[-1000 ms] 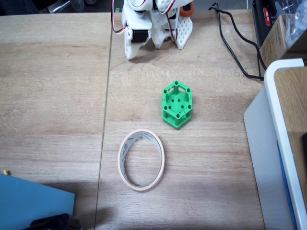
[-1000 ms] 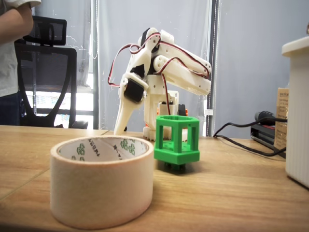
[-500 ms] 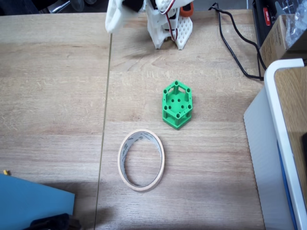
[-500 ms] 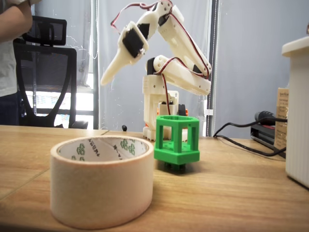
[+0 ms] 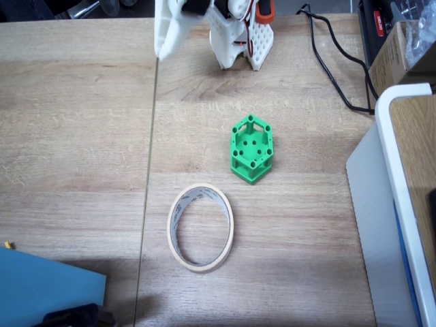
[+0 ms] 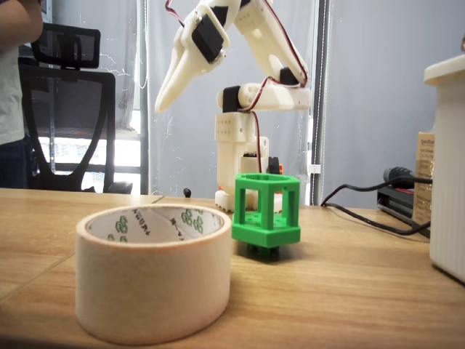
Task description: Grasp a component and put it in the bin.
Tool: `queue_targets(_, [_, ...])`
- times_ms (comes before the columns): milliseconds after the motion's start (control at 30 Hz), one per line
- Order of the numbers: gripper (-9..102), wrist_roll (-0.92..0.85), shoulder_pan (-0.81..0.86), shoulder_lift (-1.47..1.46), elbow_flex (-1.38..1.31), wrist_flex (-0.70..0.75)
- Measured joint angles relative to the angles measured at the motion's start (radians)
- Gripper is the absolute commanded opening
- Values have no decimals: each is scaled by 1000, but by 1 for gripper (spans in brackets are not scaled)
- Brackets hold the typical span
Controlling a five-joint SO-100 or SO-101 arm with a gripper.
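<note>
The green component (image 5: 251, 148) stands upright on the wooden table, right of centre in a fixed view from above and at table level in the other fixed view (image 6: 266, 214). The bin, a beige tape ring (image 5: 201, 189), lies flat just in front and to the left of it, nearest the low camera (image 6: 152, 291). My white gripper (image 5: 162, 49) is raised high above the table's back edge, left of the arm's base, well away from both things. It points down and forward (image 6: 161, 105), its fingers together with nothing between them.
A large white-edged box (image 5: 402, 177) fills the right side of the table. A black cable (image 5: 334, 68) runs along the back right. A blue sheet (image 5: 41, 289) lies at the front left corner. A person (image 6: 11, 87) and a black chair (image 6: 73, 94) are behind the table.
The arm has unfolded and risen: the gripper went from pointing down near the table by the base to high in the air, then swung slightly forward. The component and ring have not moved.
</note>
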Motion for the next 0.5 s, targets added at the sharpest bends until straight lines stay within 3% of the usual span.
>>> queue_targets(500, [14, 0, -127, -161, -61, 0])
